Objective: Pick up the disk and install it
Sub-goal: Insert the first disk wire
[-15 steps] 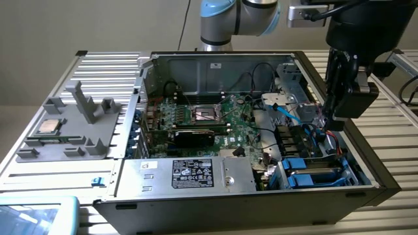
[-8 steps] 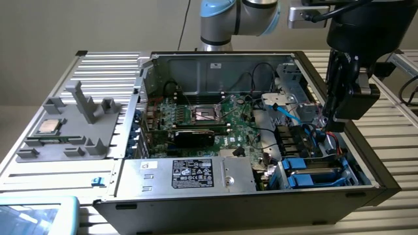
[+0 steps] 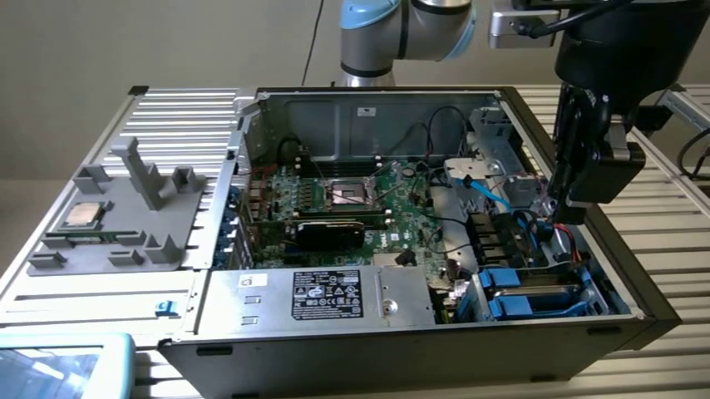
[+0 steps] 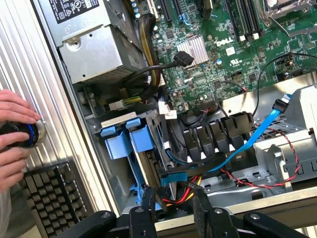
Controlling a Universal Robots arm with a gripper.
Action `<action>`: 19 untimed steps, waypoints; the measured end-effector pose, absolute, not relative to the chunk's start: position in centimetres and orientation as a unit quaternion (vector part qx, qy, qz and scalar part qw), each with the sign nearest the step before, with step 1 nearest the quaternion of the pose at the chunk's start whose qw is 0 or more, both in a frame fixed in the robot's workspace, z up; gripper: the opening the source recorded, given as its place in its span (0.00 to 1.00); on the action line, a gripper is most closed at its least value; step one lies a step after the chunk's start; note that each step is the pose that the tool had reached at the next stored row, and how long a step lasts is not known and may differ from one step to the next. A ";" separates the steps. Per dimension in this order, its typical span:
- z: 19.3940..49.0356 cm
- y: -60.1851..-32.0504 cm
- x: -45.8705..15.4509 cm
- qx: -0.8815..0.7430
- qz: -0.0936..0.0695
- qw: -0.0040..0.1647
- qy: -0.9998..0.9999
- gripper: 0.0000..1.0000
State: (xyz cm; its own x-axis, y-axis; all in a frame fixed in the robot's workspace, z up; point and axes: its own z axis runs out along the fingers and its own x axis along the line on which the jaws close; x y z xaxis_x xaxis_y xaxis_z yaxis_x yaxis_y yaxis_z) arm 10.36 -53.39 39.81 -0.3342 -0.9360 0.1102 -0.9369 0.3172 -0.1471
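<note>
The disk (image 3: 538, 291) lay in its blue-railed bay (image 3: 505, 307), apparently seated. The gripper (image 4: 174, 208) hung over the case (image 3: 367, 353), fingers (image 4: 147, 213) apart and empty, clear of cables (image 4: 247, 144).

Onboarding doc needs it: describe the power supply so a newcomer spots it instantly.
Start at the open computer case. Along the wall nearest the camera, in front of the green motherboard, lies the power supply: the one silver metal box carrying a black label.
</note>
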 end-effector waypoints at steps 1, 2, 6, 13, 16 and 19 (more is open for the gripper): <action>39.8 -53.4 10.4 0.577 0.092 0.002 -0.812 0.44; 39.8 -53.4 10.4 0.577 0.092 0.002 -0.812 0.44; 39.8 -54.3 10.3 0.577 0.091 0.001 -0.812 0.44; 39.7 -55.0 10.2 0.595 0.091 -0.001 -0.799 0.44; 39.6 -55.0 10.2 0.607 0.090 0.000 -0.789 0.44; 39.5 -55.3 10.2 0.614 0.087 0.002 -0.785 0.44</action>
